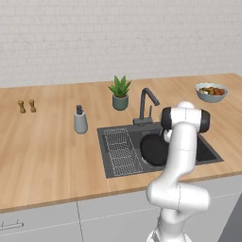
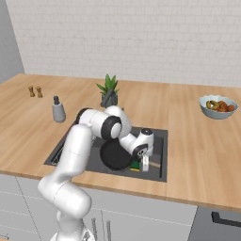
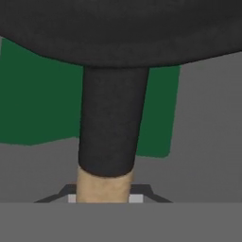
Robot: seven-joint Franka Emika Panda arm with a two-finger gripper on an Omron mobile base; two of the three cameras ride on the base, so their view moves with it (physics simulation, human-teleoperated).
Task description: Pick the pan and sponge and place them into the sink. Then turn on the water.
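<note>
The pan (image 2: 114, 155) is being kept inside the sink (image 1: 108, 156), its short handle (image 3: 112, 118) running lengthwise toward the hand (image 2: 145, 164) and over the green sponge (image 3: 38, 99), which is lying on the basin floor beneath it. The white arm is being bent down from the tabletop (image 1: 47, 151) edge into the basin, with the hand pointed downward and closed on the pan handle. One pan, one sponge, one faucet (image 1: 145, 105), one soap bottle (image 1: 80, 120), one plant (image 1: 120, 92), one fruit bowl (image 1: 211, 91) and two small shakers (image 1: 26, 106) are being counted.
</note>
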